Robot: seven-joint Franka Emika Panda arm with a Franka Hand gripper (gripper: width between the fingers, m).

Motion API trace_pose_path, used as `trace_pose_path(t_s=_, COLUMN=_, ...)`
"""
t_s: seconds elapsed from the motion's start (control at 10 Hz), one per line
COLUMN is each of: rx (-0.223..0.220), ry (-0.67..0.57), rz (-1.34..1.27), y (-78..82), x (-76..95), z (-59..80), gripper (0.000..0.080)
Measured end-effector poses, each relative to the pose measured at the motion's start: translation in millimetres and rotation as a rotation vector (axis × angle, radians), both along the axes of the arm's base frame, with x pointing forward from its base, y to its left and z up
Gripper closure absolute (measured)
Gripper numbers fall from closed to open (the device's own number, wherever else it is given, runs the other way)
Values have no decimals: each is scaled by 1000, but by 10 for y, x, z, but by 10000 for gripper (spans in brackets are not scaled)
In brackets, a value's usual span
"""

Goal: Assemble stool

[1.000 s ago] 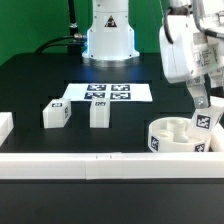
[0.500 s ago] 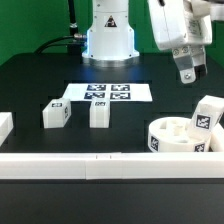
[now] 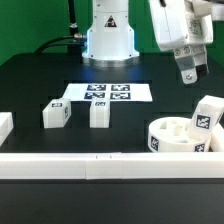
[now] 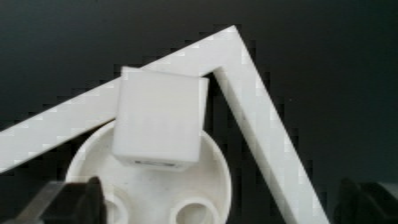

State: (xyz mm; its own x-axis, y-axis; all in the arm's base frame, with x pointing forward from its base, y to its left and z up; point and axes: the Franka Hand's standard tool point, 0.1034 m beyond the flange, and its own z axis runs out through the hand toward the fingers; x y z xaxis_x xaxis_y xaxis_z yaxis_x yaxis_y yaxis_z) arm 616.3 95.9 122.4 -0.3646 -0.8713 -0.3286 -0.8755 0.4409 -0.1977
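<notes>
On the black worktop (image 3: 30,85), near the long white border rail (image 3: 70,163) at the exterior view's right, the thick round white plastic stool seat (image 3: 170,140) with sockets carries one tagged white rectangular leg block (image 3: 207,114), slightly tilted, while two more leg blocks (image 3: 55,114) (image 3: 100,113) stand well apart from it and the raised gripper (image 3: 188,72) has its fingers (image 4: 71,198) apart, holding nothing.

Seat (image 4: 160,186) cut off by picture edge (hand's fingers (image 4: 71,198) blurred).
</notes>
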Motion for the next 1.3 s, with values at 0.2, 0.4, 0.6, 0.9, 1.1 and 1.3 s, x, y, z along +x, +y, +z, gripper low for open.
trace_pose_path(t_s=0.2, rx=-28, ry=-7, rz=92, y=-15, x=-13, z=-19, gripper=151)
trace_pose_path(t_s=0.4, rx=-100, ry=-26, rz=303, y=-181, x=-23, z=-45, gripper=151)
trace_pose_path(t_s=0.6, rx=-195, ry=-78, rz=549, y=-411, x=-54, z=-104, gripper=151)
trace_pose_path(t_s=0.9, rx=-283, ry=-126, rz=718, y=-531, x=-61, z=-133, gripper=151)
trace_pose_path(t_s=1.1, rx=-327, ry=-150, rz=844, y=-540, x=-59, z=-132, gripper=151)
trace_pose_path(t_s=1.3, rx=-414, ry=-141, rz=1098, y=-450, x=-83, z=-187, gripper=151)
